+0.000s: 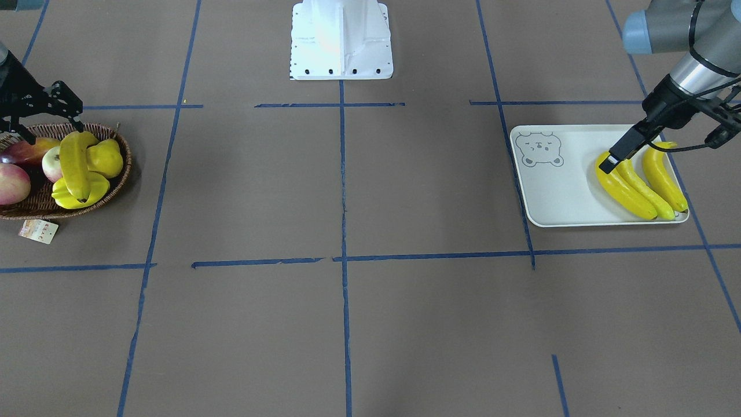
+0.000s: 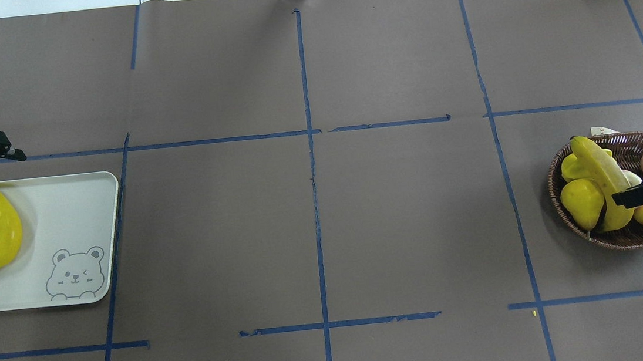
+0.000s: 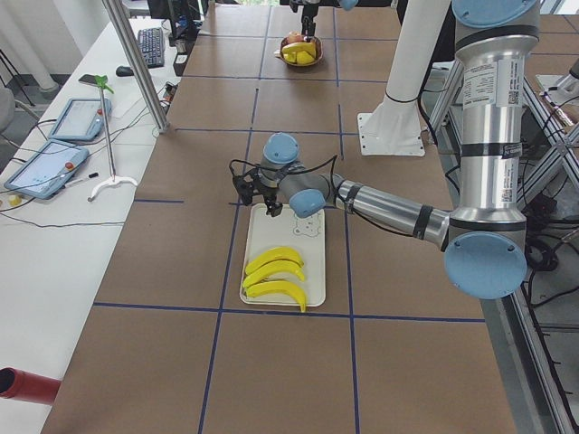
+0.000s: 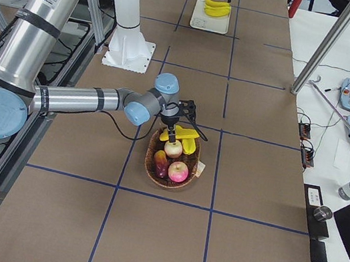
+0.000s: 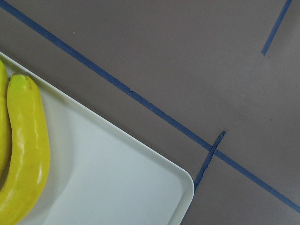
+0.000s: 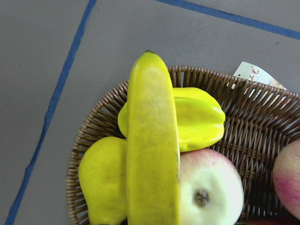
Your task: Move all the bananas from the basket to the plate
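Overhead exterior: one banana (image 2: 597, 174) remaining, lying across starfruit (image 2: 569, 167) and pear (image 2: 582, 202) inside the basket (image 2: 628, 240); right gripper (image 2: 635, 165) spread wide, empty, just above the basket; I would straddle the banana's middle crosswise before closing.

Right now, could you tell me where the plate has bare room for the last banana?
The plate is bare across its middle, from the three bananas to the edge facing the basket; the bear print takes one corner there. It is crowded at the outer end, where the bananas lie side by side.
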`<move>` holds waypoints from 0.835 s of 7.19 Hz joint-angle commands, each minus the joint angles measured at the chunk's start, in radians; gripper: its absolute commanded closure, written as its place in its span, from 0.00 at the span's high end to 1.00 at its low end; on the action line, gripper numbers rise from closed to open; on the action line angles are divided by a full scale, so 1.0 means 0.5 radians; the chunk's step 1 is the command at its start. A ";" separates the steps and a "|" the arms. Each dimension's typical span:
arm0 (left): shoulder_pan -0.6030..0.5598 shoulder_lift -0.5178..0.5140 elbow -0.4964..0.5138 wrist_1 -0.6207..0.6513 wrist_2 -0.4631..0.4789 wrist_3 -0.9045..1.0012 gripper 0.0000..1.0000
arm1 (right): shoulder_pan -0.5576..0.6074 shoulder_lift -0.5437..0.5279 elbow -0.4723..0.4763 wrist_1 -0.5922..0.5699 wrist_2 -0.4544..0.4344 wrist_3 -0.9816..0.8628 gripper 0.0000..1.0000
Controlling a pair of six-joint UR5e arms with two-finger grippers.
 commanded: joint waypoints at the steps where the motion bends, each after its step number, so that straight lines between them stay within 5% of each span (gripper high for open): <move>1: 0.003 0.002 -0.003 0.000 0.001 -0.003 1.00 | -0.086 0.009 -0.027 0.035 -0.010 0.086 0.88; 6: 0.010 0.011 -0.018 0.000 0.001 -0.003 1.00 | -0.176 0.012 -0.088 0.029 -0.074 0.102 0.67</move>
